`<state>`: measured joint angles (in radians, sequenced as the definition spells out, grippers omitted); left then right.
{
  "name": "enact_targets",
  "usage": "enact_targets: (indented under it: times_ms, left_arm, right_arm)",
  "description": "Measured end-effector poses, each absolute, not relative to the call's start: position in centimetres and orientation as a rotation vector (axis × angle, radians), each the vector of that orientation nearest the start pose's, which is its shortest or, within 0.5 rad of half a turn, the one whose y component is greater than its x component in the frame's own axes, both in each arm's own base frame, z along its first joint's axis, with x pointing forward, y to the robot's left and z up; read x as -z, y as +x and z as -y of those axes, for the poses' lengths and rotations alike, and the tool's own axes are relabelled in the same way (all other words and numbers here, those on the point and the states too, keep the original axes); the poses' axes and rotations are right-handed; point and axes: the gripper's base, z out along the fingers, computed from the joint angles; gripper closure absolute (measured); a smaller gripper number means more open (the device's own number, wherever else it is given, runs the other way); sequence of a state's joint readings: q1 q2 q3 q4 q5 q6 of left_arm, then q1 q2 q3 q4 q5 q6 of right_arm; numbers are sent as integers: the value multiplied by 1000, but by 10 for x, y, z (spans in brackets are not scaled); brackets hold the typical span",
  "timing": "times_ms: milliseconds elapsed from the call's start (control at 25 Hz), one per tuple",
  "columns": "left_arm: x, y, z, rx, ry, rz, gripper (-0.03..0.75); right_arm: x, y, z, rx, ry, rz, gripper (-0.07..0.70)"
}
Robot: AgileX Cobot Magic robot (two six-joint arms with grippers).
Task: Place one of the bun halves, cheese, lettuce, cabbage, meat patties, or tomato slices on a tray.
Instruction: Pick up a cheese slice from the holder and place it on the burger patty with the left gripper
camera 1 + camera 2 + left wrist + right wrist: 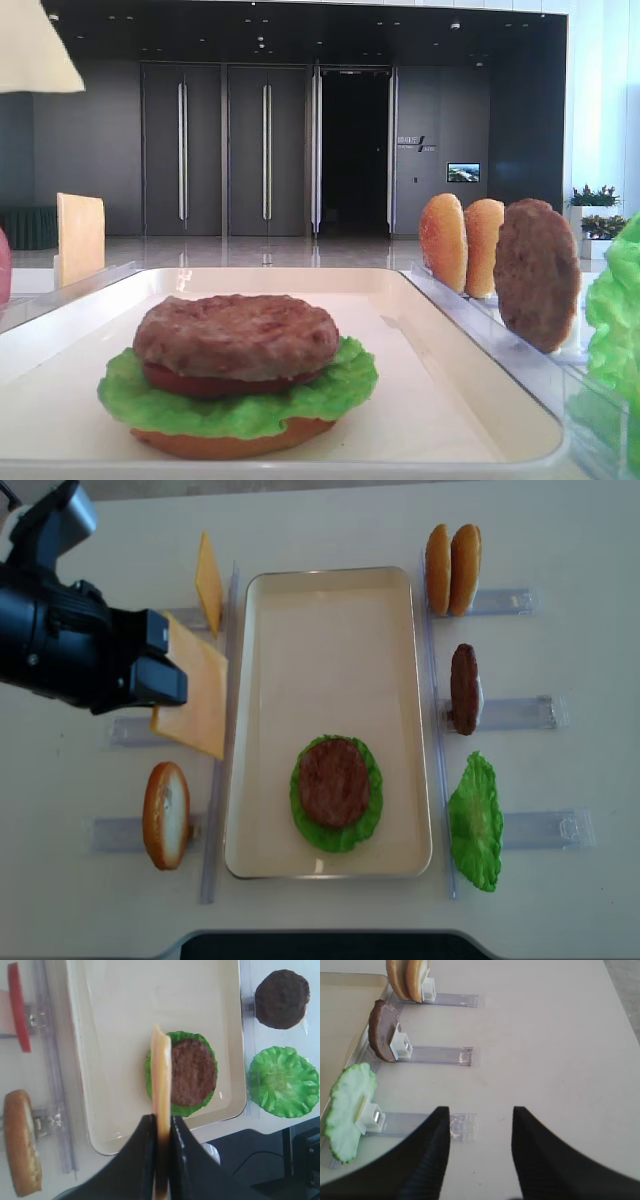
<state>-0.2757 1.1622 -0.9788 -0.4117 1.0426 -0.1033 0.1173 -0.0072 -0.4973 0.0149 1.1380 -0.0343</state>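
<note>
Exterior high: on the tray sits a stack of bun half, tomato, lettuce and patty. At 3 o'clock two buns and a second patty stand upright in racks; a cheese slice stands at 9 o'clock.

Right wrist: the right gripper has its fingers spread over bare table, holding nothing. A lettuce leaf stands at 9 o'clock, a patty and buns toward 11.

Left wrist: the left gripper pinches a cheese slice edge-on between its fingers, rising toward 12 above the stack's left edge.

Realsense: the held cheese hangs at 9 o'clock of the tray, outside its rim.
</note>
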Motion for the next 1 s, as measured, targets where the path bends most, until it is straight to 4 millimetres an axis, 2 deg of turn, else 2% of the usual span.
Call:
enact_targets:
  times_ms: [160, 280, 360, 440, 600, 1000]
  left_arm:
    - [-305, 205, 122, 695, 190, -2727, 681]
    - [-291, 205, 161, 768, 295, -2714, 681]
    - [-281, 206, 182, 820, 310, -2703, 682]
    - [-271, 209, 193, 835, 305, -2717, 682]
    - [-256, 215, 201, 833, 301, -2741, 682]
    - [-259, 217, 211, 976, 343, -2664, 682]
  right_arm:
    - [-270, -9, 0, -66, -162, -2111, 318]
    - [-270, -9, 0, -67, -162, -2111, 318]
    - [-270, -9, 0, -67, -162, -2111, 318]
    - [-270, -9, 0, -67, -162, -2111, 318]
    - [-270, -9, 0, -67, -162, -2111, 318]
    - [-270, -9, 0, -67, -162, -2111, 318]
